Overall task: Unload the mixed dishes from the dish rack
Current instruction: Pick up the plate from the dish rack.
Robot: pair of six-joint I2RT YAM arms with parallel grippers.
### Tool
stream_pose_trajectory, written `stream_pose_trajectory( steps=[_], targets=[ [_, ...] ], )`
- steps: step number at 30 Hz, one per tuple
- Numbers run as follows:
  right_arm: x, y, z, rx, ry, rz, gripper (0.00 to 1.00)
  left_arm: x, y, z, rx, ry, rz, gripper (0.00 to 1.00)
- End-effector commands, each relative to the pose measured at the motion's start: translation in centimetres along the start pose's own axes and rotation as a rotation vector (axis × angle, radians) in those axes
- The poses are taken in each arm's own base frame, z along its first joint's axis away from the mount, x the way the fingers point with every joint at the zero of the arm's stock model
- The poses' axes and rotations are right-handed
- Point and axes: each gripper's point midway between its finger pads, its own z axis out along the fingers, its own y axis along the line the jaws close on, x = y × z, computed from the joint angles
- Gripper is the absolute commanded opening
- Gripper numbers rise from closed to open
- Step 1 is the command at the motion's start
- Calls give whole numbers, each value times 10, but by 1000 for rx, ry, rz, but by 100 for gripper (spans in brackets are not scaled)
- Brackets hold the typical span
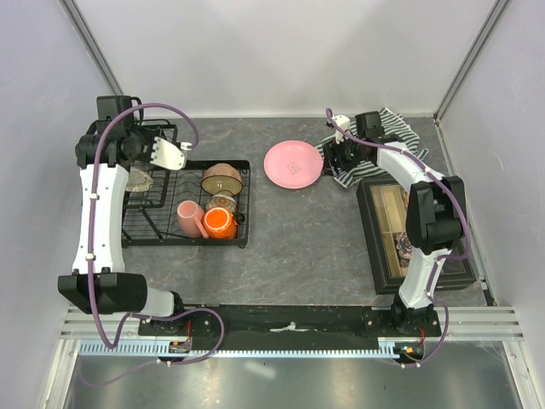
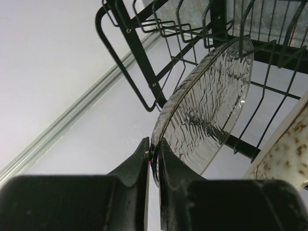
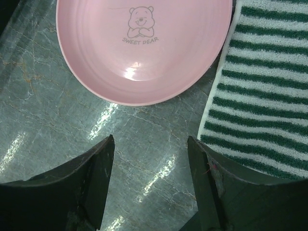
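Note:
The black wire dish rack [image 1: 153, 223] stands at the left. My left gripper [image 1: 158, 153] is above its tray section, shut on the rim of a clear textured glass plate [image 2: 211, 101], which tilts among the rack wires [image 2: 144, 82]. The small patterned oval dish [image 1: 140, 180] lies beside it and shows speckled in the left wrist view [image 2: 284, 149]. The tan-brown bowl [image 1: 222, 177], small floral bowl [image 1: 221, 203], orange mug [image 1: 220, 223] and pink mug [image 1: 188, 217] sit in the basket. The pink round plate [image 1: 293, 164] lies on the table. My right gripper [image 3: 150, 144] is open and empty just beside it.
A green-and-white striped towel [image 3: 260, 96] lies right of the pink plate [image 3: 144, 43], under my right arm [image 1: 400, 162]. The dark compartmented box [image 1: 409, 230] sits at the right. White walls enclose the grey table [image 1: 298, 230].

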Motion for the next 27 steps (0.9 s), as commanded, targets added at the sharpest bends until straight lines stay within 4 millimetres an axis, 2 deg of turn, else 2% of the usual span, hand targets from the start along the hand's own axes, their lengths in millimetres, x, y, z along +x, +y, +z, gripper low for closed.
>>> stream_pose_trajectory(
  steps=[1, 9, 19, 22, 27],
  targets=[
    [-3, 0, -1, -16, -25, -23, 70, 1, 28, -21, -141, -3, 42, 2],
    [-1, -2, -1, -15, -22, -17, 70, 7, 42, -43, -214, 18, 36, 2],
    [-8, 1, -6, -21, -40, -6, 69, 7, 90, -102, -451, -58, -133, 2],
    [-15, 3, -10, -22, -58, -5, 69, 6, 97, -114, -501, -99, -226, 1],
    [-47, 16, -34, -33, -138, -22, 70, -12, 109, -136, -580, -261, -400, 1]
  ],
)
